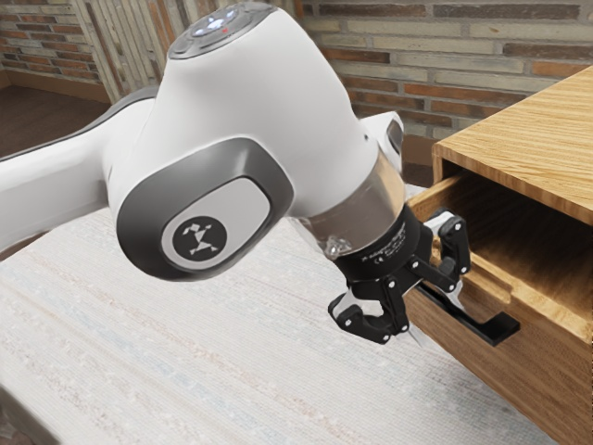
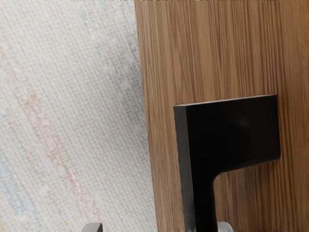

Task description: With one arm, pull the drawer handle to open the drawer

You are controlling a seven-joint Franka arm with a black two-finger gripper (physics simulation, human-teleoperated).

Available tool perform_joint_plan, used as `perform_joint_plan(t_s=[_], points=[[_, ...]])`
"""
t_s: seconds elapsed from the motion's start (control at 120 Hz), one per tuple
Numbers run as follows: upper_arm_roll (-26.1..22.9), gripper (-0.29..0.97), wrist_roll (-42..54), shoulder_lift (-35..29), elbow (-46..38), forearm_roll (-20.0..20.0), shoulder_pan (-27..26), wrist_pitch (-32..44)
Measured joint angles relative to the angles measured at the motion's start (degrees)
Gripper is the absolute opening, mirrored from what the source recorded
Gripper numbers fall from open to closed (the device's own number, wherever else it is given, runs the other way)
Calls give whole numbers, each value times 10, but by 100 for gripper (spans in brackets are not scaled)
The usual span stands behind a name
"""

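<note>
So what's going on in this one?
A single Franka arm is working on a wooden drawer in a cabinet that sits on the table. Its gripper straddles the black handle, with the fingers spread to either side of the bar rather than clamped on it. The drawer is partly pulled out, and its inside shows beneath the cabinet top.

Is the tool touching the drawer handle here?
Cannot tell. In the wrist view one fingertip sits right beside the handle, the other stands clearly apart; the exterior view shows the tool straddling it.
</note>
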Motion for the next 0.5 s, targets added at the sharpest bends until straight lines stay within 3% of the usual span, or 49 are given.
perform_joint_plan(t_s=[0.5], points=[[0,22,-22,-42,-44,16,-8,8]])
